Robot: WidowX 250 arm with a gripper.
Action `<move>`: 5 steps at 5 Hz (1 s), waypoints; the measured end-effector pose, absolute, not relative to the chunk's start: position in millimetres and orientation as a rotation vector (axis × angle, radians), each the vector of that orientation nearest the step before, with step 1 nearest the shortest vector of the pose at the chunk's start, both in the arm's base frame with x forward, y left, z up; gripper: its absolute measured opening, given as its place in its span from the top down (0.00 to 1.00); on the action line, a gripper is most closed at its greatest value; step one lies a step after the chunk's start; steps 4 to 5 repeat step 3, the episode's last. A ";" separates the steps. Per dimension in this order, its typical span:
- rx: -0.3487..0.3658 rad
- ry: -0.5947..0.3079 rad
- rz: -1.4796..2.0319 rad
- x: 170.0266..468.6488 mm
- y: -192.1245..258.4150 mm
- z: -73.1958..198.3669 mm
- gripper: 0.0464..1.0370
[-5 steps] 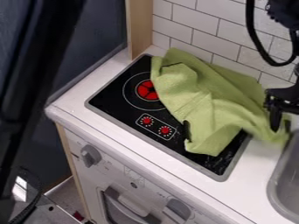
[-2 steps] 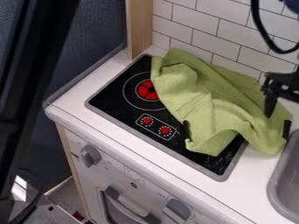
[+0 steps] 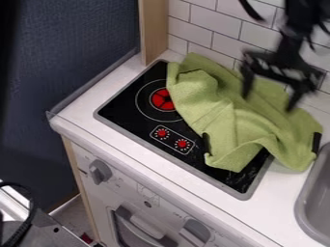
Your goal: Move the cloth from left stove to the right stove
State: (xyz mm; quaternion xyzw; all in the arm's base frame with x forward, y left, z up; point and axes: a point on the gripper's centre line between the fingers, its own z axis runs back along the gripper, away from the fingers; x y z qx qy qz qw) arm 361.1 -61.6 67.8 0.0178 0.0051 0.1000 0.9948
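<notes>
The gripper (image 3: 268, 102) hangs over the back right part of the green cloth (image 3: 228, 116), its two fingers spread apart with nothing held between them. Crumpled, the cloth lies across the right and back part of the black stove (image 3: 132, 108) and spills onto the counter at the right, near the sink. The left burner (image 3: 161, 99) shows red, with the cloth's left edge beside it. Whatever burner is on the right lies hidden under the cloth.
A grey sink (image 3: 316, 202) is set in the white counter (image 3: 77, 123) at the right edge. Behind the stove rises a white tiled wall (image 3: 222, 26), with a wooden post (image 3: 153, 31) at its left end.
The gripper has moved left and up from the cloth's right end to above its back part. The cloth's right end settled after the first frame, and the gripper is open above it.
</notes>
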 end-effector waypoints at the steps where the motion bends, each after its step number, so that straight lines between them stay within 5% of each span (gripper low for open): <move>1: 0.022 0.038 0.227 351.3 -36.3 80.9 0.04; 3: -0.056 0.078 0.302 261.3 14.9 97.9 0.04; 5: -0.056 0.078 0.302 261.3 14.9 97.9 0.04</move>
